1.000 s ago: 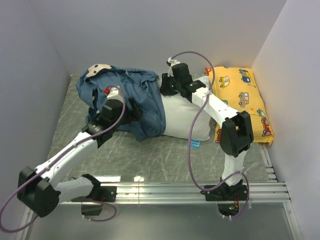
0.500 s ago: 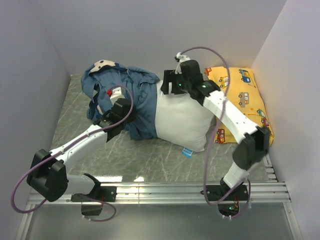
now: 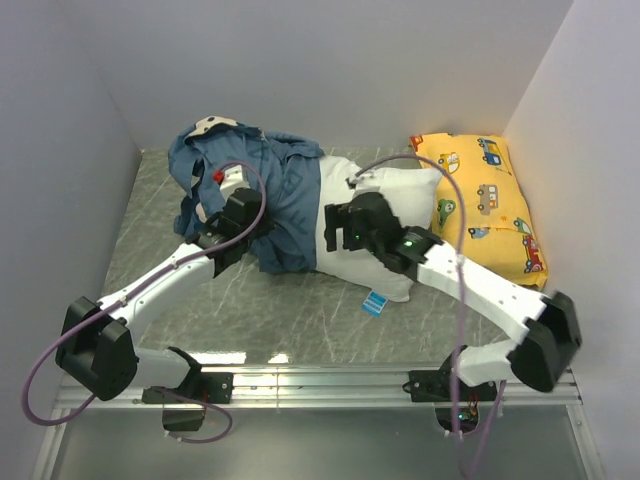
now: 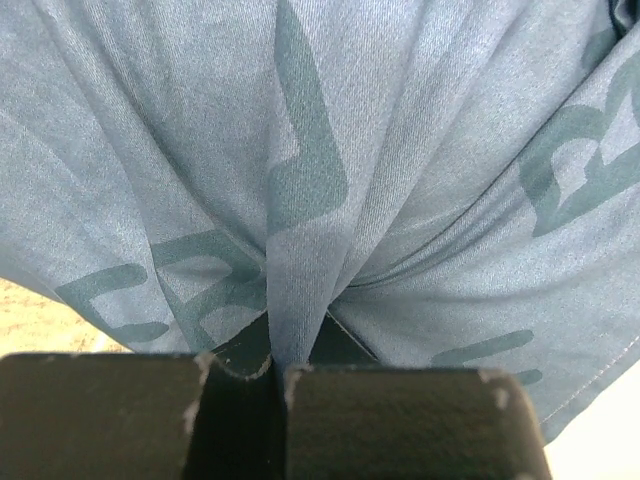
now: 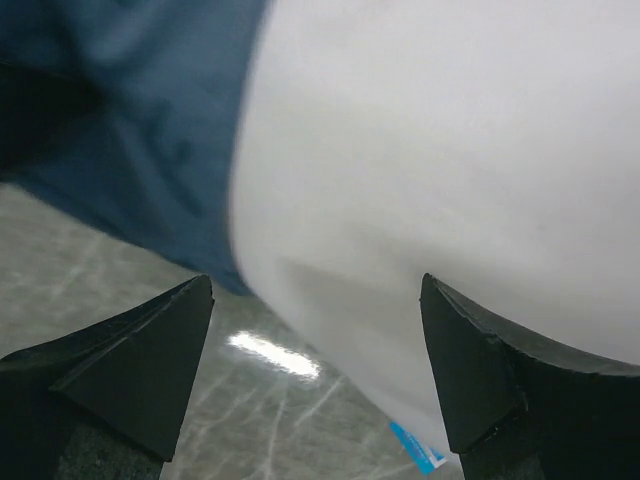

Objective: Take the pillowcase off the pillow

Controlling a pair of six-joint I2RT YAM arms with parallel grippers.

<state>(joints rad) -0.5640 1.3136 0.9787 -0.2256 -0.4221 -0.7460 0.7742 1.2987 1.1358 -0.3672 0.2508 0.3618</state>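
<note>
Right at the tips of my left claw [image 4: 278, 365], a fold of the pillowcase [image 4: 300, 150] is pinched tight. The jaws are pressed together on the blue cloth, and its faint letters fan out ahead of them. I judge this grip is meant to drag the case off leftward.

My right claw [image 5: 315, 290] stands spread wide and holds nothing. The lower edge of the pillow [image 5: 450, 150] sits just ahead of it, low over the bench [image 5: 120, 300], with a small blue label [image 5: 415, 448] below. The view is too blurred to tell whether it touches. Spread like that, I reckon it is set to clamp the bare end so the pillow stays put.

From the top view, the pillow's long axis runs across the bench from one claw toward the other. Its covered end lies under and beyond the left claw, and its bare white end lies beyond and right of the right claw. The case's open mouth faces the right claw, its hem crossing the pillow just left of it. The rest is bunched beyond the left claw toward the back wall [image 3: 300, 60].

Farther right of the right claw rests a yellow vehicle-print pillow [image 3: 490, 200], which is not part of the work.
</note>
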